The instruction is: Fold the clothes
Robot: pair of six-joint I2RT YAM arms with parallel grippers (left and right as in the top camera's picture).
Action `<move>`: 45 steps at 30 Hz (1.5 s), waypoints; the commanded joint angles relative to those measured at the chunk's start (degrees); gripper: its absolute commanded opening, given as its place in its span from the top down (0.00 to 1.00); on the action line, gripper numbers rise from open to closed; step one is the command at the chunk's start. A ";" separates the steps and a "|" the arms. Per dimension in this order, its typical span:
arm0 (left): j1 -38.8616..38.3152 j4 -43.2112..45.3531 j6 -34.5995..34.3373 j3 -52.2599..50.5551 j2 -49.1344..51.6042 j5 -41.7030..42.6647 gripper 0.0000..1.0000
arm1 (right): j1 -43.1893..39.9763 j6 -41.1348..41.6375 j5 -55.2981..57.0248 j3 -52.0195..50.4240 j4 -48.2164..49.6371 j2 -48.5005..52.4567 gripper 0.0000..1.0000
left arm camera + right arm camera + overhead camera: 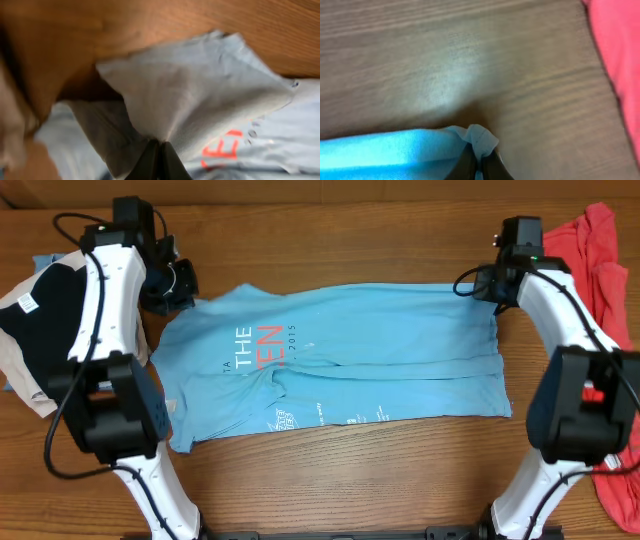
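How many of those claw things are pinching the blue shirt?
2. The left gripper is shut on the blue T-shirt at its far left corner; the right gripper is shut on its far right corner.

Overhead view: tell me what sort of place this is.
Likely a robot lab bench for laundry folding: a wooden table, a blue T-shirt spread between the left arm and right arm, and a red garment heaped aside.

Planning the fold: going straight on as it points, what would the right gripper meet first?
Beyond the T-shirt corner the right gripper pinches, probably bare tabletop; red cloth lies aside. Depth unclear.
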 commanded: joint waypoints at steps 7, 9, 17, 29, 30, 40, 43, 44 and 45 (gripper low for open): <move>0.46 -10.75 -2.73 0.96 -6.69 -4.74 0.96 | -0.50 0.26 0.68 1.14 -17.53 -6.12 0.96; 0.55 -13.46 -1.60 0.96 -6.95 -4.76 0.96 | -0.50 0.24 0.28 1.11 -20.92 -6.12 0.96; 0.48 -21.05 0.72 0.90 -6.93 -5.51 0.96 | -0.50 0.44 0.33 1.11 -29.88 -6.12 0.96; 0.44 -25.29 -0.04 -4.83 -6.93 -9.81 0.96 | -4.20 6.14 1.77 1.07 -34.42 -6.12 0.96; 0.37 -25.00 -0.04 -5.90 -6.93 -9.57 0.96 | -4.79 6.25 1.25 1.07 -34.75 -6.12 0.96; 0.20 -20.74 0.00 -16.61 -6.93 -8.09 0.96 | -6.60 6.23 -3.39 0.94 -35.54 -6.10 0.92; 0.22 -20.50 0.22 -16.94 -6.93 -8.11 0.96 | -6.60 6.23 -3.34 0.66 -35.50 -6.08 0.91; 0.22 -20.50 0.22 -16.94 -6.95 -8.11 0.96 | -6.75 6.27 -3.15 0.68 -35.50 -5.95 0.91; 0.37 -20.55 0.24 -16.94 -6.95 -8.15 0.96 | -6.86 6.29 -3.10 0.68 -35.50 -5.84 0.91</move>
